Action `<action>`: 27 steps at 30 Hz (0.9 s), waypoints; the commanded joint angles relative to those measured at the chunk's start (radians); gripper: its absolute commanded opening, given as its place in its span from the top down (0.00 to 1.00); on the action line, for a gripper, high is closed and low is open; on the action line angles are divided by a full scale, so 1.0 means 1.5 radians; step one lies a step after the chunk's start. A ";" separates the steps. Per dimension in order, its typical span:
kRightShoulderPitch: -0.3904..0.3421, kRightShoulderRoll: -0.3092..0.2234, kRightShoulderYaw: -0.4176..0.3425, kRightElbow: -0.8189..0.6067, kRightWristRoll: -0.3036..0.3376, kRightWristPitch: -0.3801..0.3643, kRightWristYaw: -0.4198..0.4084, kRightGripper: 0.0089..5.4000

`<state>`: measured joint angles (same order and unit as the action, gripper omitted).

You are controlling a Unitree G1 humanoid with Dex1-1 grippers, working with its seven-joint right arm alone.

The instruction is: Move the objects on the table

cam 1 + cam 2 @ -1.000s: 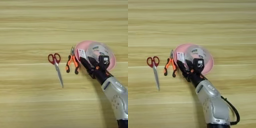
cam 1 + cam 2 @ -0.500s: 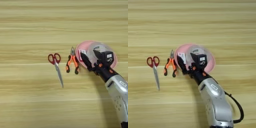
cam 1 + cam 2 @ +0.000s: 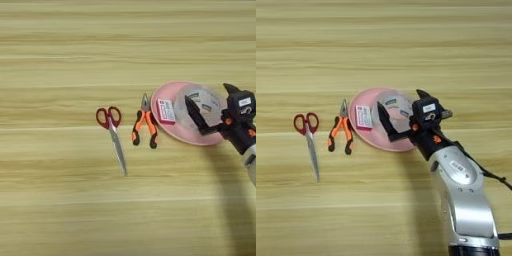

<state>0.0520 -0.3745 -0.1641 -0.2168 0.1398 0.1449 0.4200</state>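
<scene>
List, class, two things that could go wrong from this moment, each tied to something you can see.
1. The open gripper straddles the clear plastic bowl on the plate; closing off-centre may squeeze the bowl out.
2. The box lies beside the bowl, so a fingertip may knock it toward the pliers.
</scene>
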 commanded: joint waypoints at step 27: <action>-0.127 -0.107 0.081 0.180 -0.128 -0.070 0.112 0.01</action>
<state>-0.0683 -0.4927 -0.0359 0.0672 -0.0458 0.0734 0.5971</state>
